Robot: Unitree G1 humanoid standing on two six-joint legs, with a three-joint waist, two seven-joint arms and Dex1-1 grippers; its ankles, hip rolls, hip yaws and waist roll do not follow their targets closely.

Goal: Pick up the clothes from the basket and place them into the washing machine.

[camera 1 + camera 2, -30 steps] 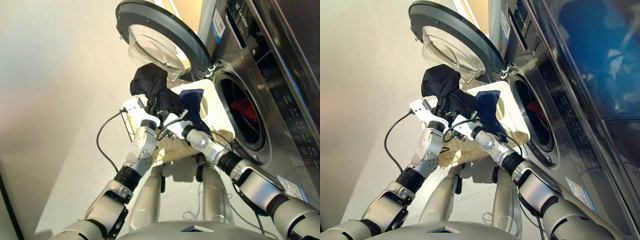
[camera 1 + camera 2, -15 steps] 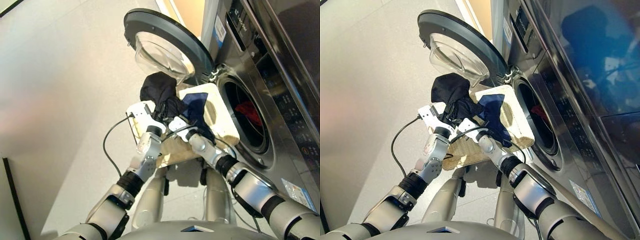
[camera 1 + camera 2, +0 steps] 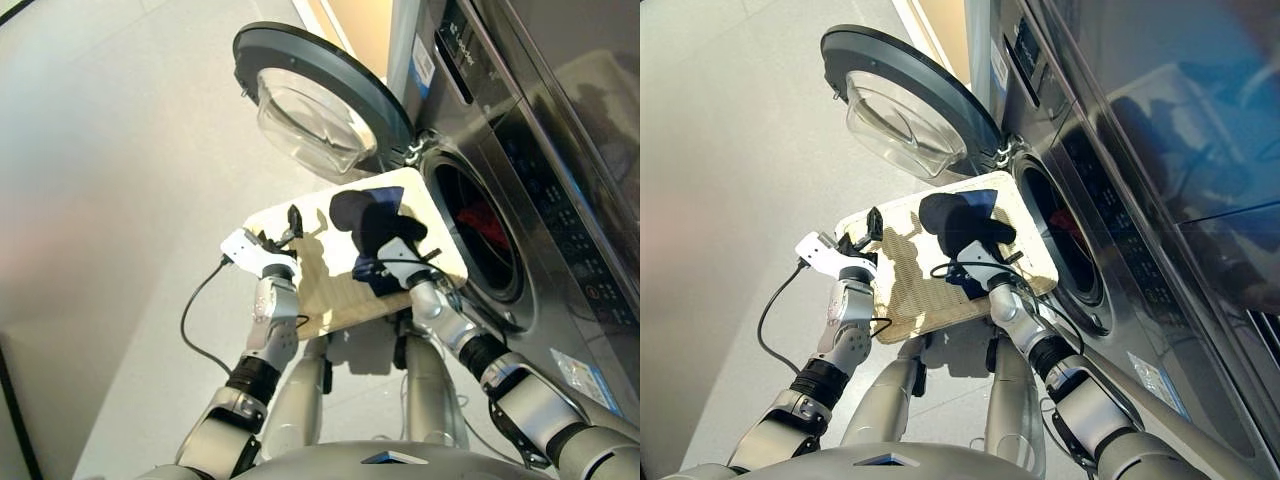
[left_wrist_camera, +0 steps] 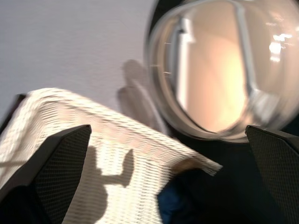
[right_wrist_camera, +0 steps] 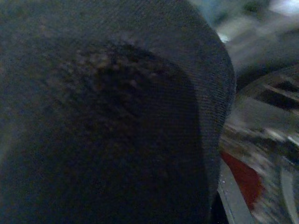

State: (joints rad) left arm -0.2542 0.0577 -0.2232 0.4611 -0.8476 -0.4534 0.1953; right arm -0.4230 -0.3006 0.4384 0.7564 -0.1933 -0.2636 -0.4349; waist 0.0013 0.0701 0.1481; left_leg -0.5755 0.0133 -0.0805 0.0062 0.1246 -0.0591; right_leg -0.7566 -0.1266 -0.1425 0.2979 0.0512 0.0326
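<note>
Right pincer (image 3: 392,250) is buried under the black garment (image 3: 362,212), so I can't tell how it's set; the cloth is bunched up over it and fills most of its wrist view. Looks like it's carrying that piece, just above the basket (image 3: 318,290). A bit of the navy garment (image 3: 392,197) peeks out right beside the black one, on the far side from the wrist.

Left pincer (image 3: 290,222) is spread wide and holding nothing, hanging over the basket's opposite edge.

Off to the right pincer's outer side is the washing machine (image 3: 520,180), door (image 3: 320,105) swung open, and the orange-red garment (image 3: 484,222) is already in the drum.

So I'd say we're mid-transfer of item two. Next move: swing the black piece sideways into the drum hole without snagging the rim, then let go.
</note>
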